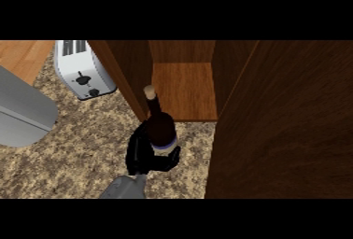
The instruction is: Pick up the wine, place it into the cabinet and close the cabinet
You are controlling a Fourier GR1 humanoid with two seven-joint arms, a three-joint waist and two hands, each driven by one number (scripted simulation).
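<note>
Right now I have one black hand (pixel 146 154) curled round the lower body of the dark glass wine bottle (pixel 160 125); which arm it is I judge the right, since it rises near the view's middle (no second hand shows). Its cork-topped neck points up and away toward the open wooden cabinet (pixel 183 91), whose shelf lies straight ahead; the bottle hangs over the speckled stone tabletop (pixel 76 140) just short of the shelf edge; the tall door (pixel 283 126) stands open to the right.
</note>
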